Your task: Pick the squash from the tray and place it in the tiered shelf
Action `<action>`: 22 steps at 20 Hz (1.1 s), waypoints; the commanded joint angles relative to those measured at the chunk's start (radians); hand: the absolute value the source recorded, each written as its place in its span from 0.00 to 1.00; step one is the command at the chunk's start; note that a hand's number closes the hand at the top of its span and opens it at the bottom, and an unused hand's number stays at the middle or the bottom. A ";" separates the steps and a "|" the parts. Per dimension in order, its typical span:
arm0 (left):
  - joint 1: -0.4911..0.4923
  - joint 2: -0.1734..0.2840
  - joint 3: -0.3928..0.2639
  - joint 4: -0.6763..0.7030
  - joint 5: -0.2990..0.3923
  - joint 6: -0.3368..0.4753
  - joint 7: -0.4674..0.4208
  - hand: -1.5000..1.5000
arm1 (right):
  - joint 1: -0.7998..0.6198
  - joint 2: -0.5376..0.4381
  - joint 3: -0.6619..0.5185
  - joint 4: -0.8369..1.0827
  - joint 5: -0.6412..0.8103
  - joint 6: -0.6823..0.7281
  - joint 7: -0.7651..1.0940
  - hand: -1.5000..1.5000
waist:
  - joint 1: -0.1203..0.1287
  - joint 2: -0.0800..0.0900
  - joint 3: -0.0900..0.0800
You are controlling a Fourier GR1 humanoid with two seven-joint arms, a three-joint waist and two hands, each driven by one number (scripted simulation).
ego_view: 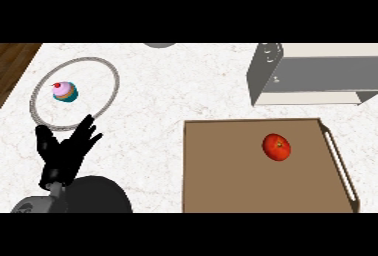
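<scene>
- The brown tray (244,185) lies on the white marbled counter (184,90) at the lower right of the head view, with a pale handle (341,165) along its right edge.
- The only thing in the tray is the squash (276,147), a red-orange rounded piece with a small stem spot, lying in the tray's upper middle part, well apart from the handle and the rim.
- The tiered shelf (310,75) stands beyond the tray at the upper right, grey with cream-coloured boards; what shows of its grey inside holds nothing visible.
- A round plate (109,75) with a grey rim sits at the upper left of the counter, and a cupcake (65,92) with pink icing, a teal wrapper and a red dot on top stands in its left half.
- The left hand (65,150) shows at the lower left, just below the plate, its black fingers spread and pointing up, touching nothing.
- The right hand shows nowhere in the view.
- The squash lies well apart from the left hand.
</scene>
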 commanded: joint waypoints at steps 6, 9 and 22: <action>-0.013 -0.048 -0.016 0.057 -0.043 0.022 0.001 0.50 | -0.043 0.002 0.100 0.275 0.148 -0.093 -0.277 1.00 | 0.000 0.005 -0.003; 0.014 -0.032 0.007 0.082 -0.043 -0.001 -0.041 0.50 | -0.109 -0.016 0.097 0.385 0.178 -0.116 -0.313 1.00 | 0.004 0.005 -0.003; 0.019 -0.025 0.035 0.056 -0.021 -0.052 -0.023 0.50 | -0.151 0.018 0.090 0.693 0.267 -0.299 -0.602 1.00 | 0.005 0.008 -0.002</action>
